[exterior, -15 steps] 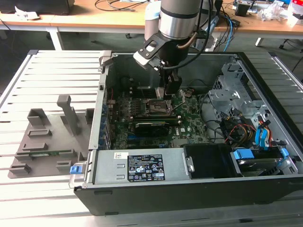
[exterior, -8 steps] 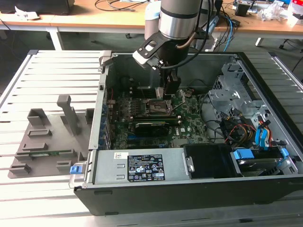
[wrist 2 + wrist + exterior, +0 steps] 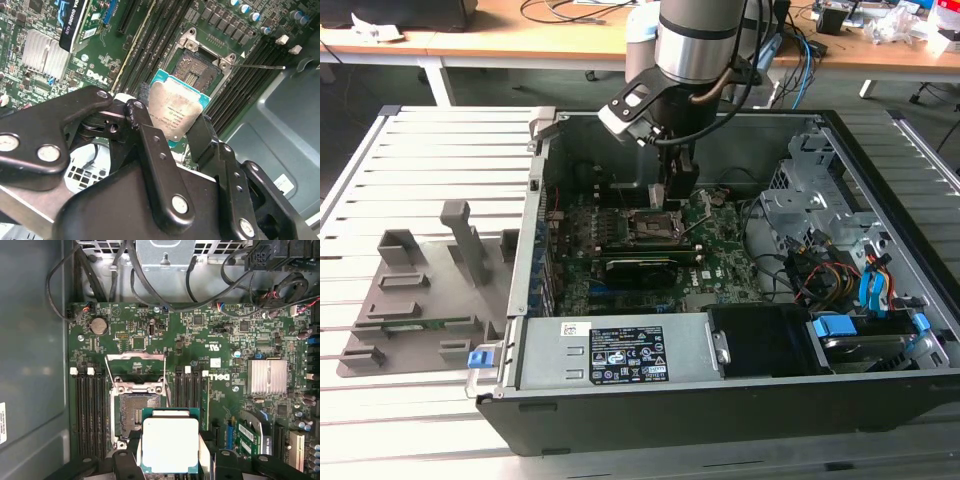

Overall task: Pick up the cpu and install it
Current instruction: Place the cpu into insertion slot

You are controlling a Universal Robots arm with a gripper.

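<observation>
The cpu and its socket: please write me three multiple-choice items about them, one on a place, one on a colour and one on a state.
1. Where is the cpu?
A) on the desk behind the case
B) held by the gripper, over the motherboard
C) on the grey holder outside the case

2. What colour is the cpu's top?
A) black
B) red
C) silvery-grey

3. How is the socket?
A) open and empty
B) closed over a chip
C) covered by a fan

Answers:
1 B, the gripper clamps the cpu from two sides in both wrist views.
2 C, its metal top is silvery-grey.
3 A, its lid frame stands lifted and bare contacts show.
</observation>
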